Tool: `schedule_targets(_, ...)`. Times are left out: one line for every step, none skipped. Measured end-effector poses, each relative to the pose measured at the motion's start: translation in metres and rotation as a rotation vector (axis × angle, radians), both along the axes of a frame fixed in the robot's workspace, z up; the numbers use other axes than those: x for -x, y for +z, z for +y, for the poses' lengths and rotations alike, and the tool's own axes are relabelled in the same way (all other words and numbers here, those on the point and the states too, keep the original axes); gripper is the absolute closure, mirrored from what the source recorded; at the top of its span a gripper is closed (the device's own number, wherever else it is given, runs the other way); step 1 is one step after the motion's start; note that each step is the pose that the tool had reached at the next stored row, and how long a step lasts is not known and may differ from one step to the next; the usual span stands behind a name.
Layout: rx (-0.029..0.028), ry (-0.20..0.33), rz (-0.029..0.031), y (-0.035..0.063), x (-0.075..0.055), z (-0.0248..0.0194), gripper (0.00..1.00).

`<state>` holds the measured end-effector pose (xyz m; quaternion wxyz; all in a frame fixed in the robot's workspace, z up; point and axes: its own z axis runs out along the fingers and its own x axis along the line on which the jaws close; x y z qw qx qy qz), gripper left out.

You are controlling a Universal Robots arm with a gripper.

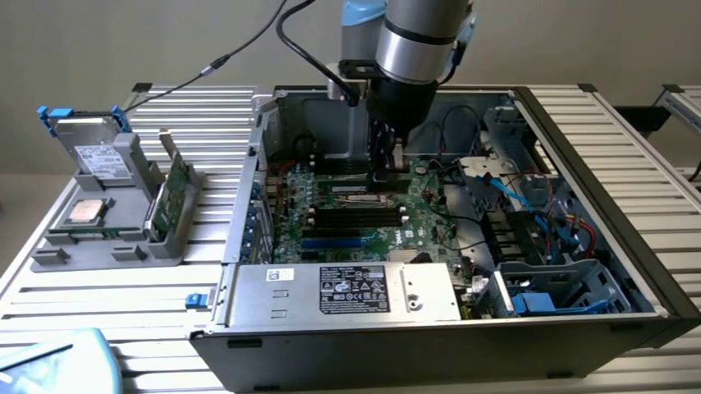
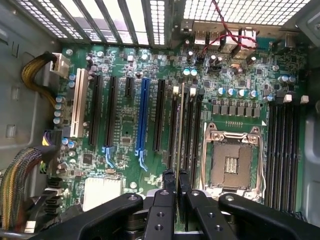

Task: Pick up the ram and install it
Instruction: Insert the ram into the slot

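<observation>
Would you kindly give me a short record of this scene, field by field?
end effector: shut on the ram
ram position: edge-on, aligned along the black memory slots, beside the processor socket
seated in slot: cannot tell
arm: reaching down into the open computer case

a plain, pale beige wall (image 1: 131,41) closes off the back of the scene, bare and evenly lit by soft, diffuse light. the counter (image 1: 143,328) is a silver top of ribbed metal slats running across the exterior view, with black caps (image 1: 140,87) on its far corners; past its edge at the exterior view's left lies a flat beige surface (image 1: 16,205), wall or floor i cannot tell. at the exterior view's far right stands part of another slatted metal frame (image 1: 681,103).
</observation>
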<state>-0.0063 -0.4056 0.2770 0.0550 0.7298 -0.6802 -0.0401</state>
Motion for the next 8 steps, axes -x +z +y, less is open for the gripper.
schedule_targets(0.0,0.0,0.0,-0.0018,0.0,0.0008,0.86)
schedule_targets(0.0001,0.0,0.0,-0.0035,0.0,0.0017,0.86)
schedule_targets(0.0003,0.0,0.0001,-0.0054,0.0,0.0031,0.86)
schedule_targets(0.0002,-0.001,0.0,-0.0072,0.0,0.0048,0.86)
schedule_targets(0.0,-0.002,0.0,-0.009,0.0,0.0065,0.86)
schedule_targets(0.0001,-0.004,-0.0001,-0.0108,0.0,0.0083,0.86)
schedule_targets(-0.0002,-0.005,-0.0002,-0.0128,0.0,0.0094,0.86)
schedule_targets(0.0,-0.005,-0.0001,-0.0145,0.0,0.0097,0.86)
